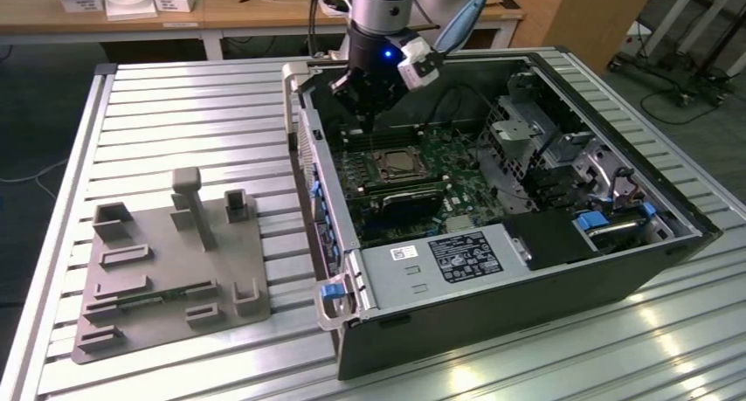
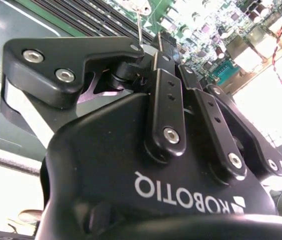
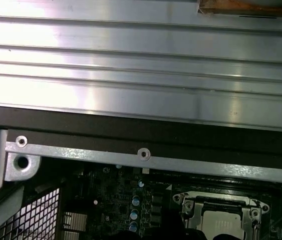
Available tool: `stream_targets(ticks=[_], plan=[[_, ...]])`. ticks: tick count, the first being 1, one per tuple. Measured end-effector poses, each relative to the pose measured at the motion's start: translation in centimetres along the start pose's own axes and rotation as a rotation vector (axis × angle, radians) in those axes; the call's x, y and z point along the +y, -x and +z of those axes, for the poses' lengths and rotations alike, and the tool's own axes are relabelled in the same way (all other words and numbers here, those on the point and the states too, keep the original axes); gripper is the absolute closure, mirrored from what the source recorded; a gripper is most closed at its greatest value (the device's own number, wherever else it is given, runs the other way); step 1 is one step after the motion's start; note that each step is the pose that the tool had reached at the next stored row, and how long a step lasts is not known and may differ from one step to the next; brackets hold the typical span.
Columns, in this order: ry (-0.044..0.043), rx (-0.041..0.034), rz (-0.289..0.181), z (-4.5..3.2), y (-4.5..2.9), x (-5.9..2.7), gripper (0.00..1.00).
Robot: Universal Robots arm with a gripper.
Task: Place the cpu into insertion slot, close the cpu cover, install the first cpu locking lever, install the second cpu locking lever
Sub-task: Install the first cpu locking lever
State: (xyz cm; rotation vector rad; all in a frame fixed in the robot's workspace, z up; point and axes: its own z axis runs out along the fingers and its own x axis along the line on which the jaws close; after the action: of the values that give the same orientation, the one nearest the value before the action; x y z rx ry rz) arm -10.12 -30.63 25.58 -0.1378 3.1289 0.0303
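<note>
In the exterior view my gripper (image 1: 366, 115) hangs inside the open computer case (image 1: 501, 331), over the far side of the CPU socket. The cpu (image 1: 399, 164) lies flat in the socket, pale tan, and the silvery cpu cover (image 1: 376, 168) frames it and looks folded down. In the first wrist view the cpu (image 3: 223, 221) and the cpu cover (image 3: 193, 206) show again below the case rim. In the second wrist view my gripper (image 2: 148, 44) is shut, and a thin metal locking lever (image 2: 140, 27) rises right at its tips. Whether the lever is pinched or merely touched I cannot tell.
A grey fixture plate (image 1: 163, 261) with upright blocks lies on the slatted metal table (image 1: 187, 104), on the exterior view's left. Inside the case are a labelled grey box (image 1: 449, 257), memory slots (image 1: 403, 139) and a drive cage (image 1: 530, 130). A wooden desk (image 1: 233, 17) stands behind.
</note>
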Motion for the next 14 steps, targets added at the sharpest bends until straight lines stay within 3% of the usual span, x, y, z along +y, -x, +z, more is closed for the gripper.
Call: stream_targets(ticks=[6,14], plan=[[0.0000,0.0000,0.000,0.00,0.26,-0.02,0.90],[0.0000,0.0000,0.000,0.01,1.25,-0.11,0.90]])
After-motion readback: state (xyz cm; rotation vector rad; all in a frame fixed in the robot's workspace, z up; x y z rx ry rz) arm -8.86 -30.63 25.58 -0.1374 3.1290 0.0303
